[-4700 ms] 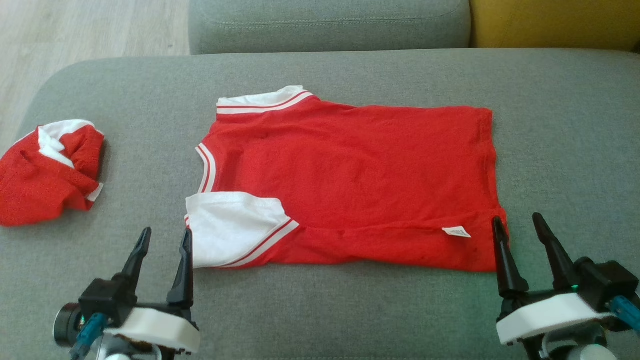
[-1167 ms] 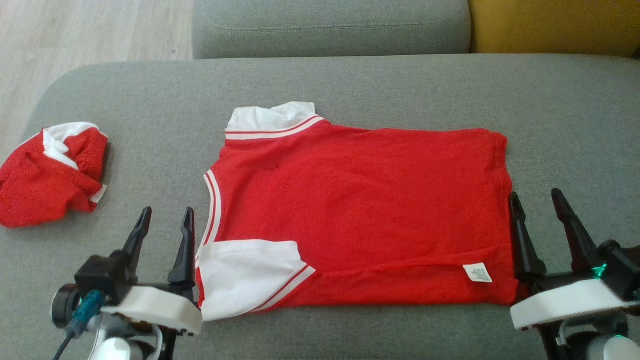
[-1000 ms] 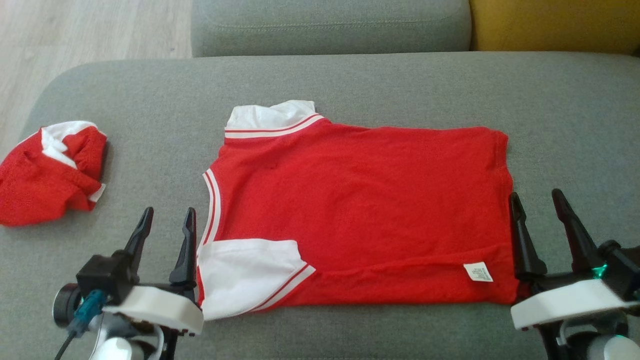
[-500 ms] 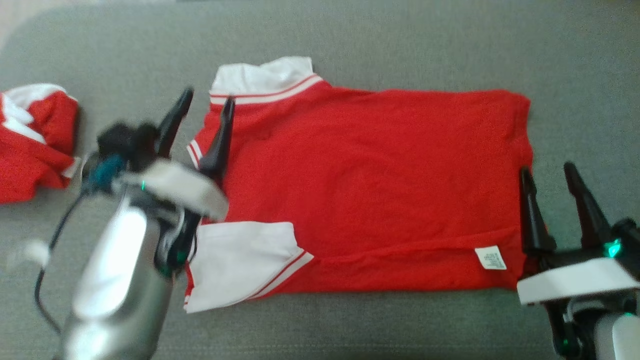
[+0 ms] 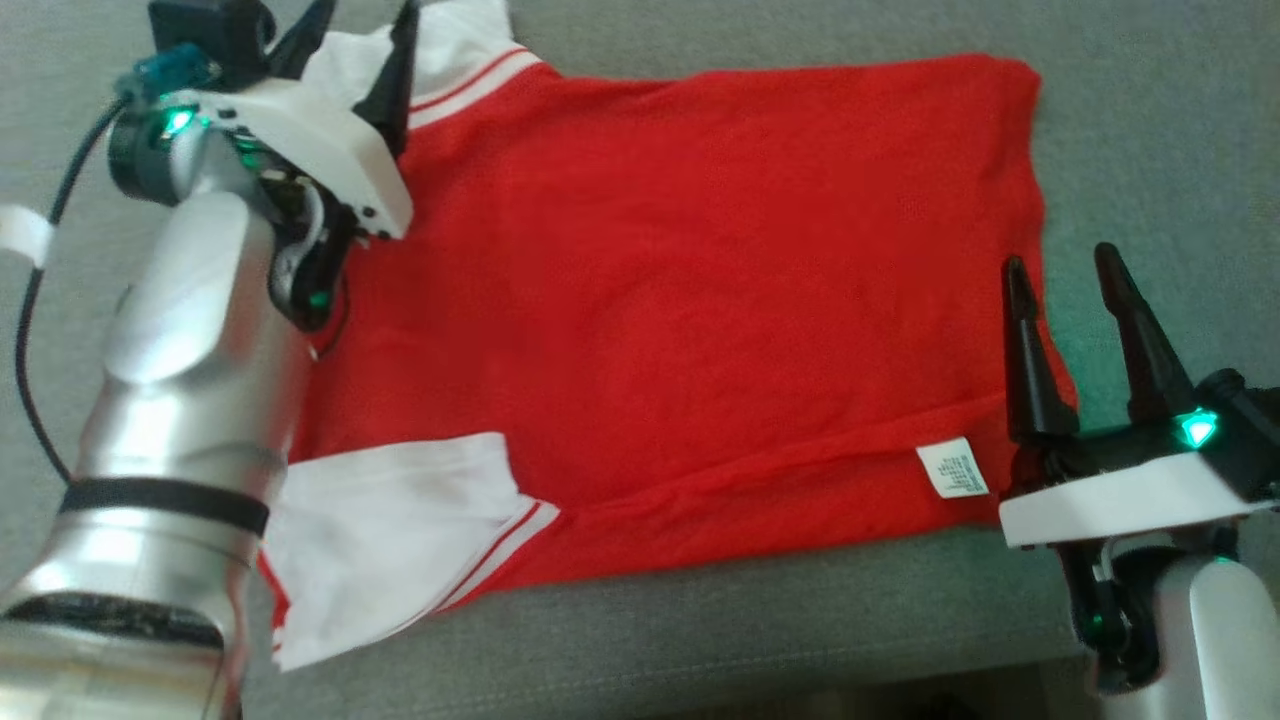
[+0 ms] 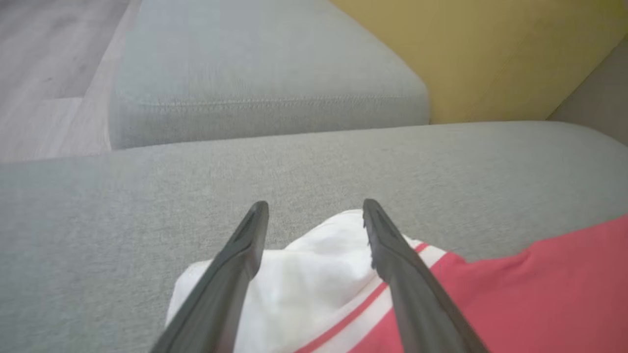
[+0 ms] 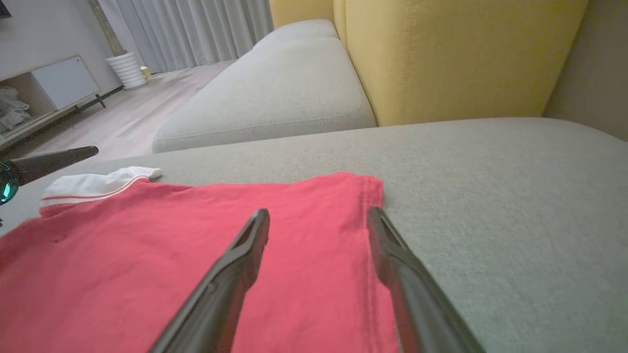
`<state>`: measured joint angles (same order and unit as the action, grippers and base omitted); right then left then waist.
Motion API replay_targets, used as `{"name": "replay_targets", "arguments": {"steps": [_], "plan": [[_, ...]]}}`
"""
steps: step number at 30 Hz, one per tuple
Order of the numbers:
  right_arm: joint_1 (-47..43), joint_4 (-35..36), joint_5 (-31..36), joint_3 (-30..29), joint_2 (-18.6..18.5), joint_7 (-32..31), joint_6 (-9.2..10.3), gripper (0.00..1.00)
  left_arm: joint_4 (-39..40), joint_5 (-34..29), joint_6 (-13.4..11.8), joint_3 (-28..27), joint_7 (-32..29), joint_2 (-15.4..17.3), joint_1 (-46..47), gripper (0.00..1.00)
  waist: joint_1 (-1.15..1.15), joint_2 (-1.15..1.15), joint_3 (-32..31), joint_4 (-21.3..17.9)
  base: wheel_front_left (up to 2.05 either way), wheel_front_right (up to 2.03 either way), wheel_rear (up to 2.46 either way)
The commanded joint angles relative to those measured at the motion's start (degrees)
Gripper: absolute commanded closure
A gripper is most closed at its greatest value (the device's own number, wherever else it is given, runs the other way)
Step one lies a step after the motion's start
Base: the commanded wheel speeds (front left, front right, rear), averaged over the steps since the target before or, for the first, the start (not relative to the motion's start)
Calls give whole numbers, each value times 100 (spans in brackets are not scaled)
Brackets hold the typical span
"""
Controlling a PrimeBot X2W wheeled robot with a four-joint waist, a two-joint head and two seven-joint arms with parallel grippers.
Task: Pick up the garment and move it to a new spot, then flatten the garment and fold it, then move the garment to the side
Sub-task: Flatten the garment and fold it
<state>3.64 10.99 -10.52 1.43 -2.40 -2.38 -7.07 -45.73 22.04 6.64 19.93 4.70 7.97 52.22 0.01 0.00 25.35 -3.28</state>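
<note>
The garment (image 5: 700, 290) is a red shirt with white striped sleeves, spread flat on the grey cushion (image 5: 1150, 130). My left gripper (image 5: 362, 15) is stretched to the far left corner, open, its fingers straddling the far white sleeve (image 6: 304, 284) without closing on it. In the left wrist view the left gripper (image 6: 315, 206) hovers just above that sleeve. My right gripper (image 5: 1058, 258) stands open at the right hem, one finger over the red cloth and one over the cushion. The right wrist view shows the right gripper (image 7: 319, 212) astride the hem edge (image 7: 373, 196).
A white label (image 5: 952, 468) lies near the near right corner, and the near white sleeve (image 5: 400, 540) by my left forearm. Beyond the cushion are another grey seat (image 7: 274, 108), a yellow backrest (image 7: 456, 54) and wood floor (image 7: 127, 117). The cushion's front edge (image 5: 650, 690) is close.
My left arm has reached forward from beside the near sleeve to the far white sleeve. The head camera has tilted down and closer. The right gripper stays open at the hem.
</note>
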Motion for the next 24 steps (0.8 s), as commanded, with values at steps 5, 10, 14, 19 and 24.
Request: {"name": "replay_targets", "arguments": {"steps": [5,10,14,19,24], "plan": [[148,75,-30,122,-48,86,-42,0,-841,52,35,-54,-92,233,521,0,-1,0,226,-247,0,0,0],[255,-53,-31,-21,-48,30,-42,0,-1424,47,48,67,-22,123,702,100,-1,0,204,-195,0,0,0],[668,-234,39,-37,-48,-79,-42,0,-1638,8,64,212,251,56,810,100,-1,0,158,-126,0,0,0],[1715,-837,89,-123,-48,-285,-42,0,-1801,28,77,344,562,-6,949,100,-1,0,93,-35,0,0,0],[2805,-1873,93,-209,-189,-594,-42,0,-1752,187,82,520,734,-103,1093,100,-1,0,75,112,0,0,0]]}}
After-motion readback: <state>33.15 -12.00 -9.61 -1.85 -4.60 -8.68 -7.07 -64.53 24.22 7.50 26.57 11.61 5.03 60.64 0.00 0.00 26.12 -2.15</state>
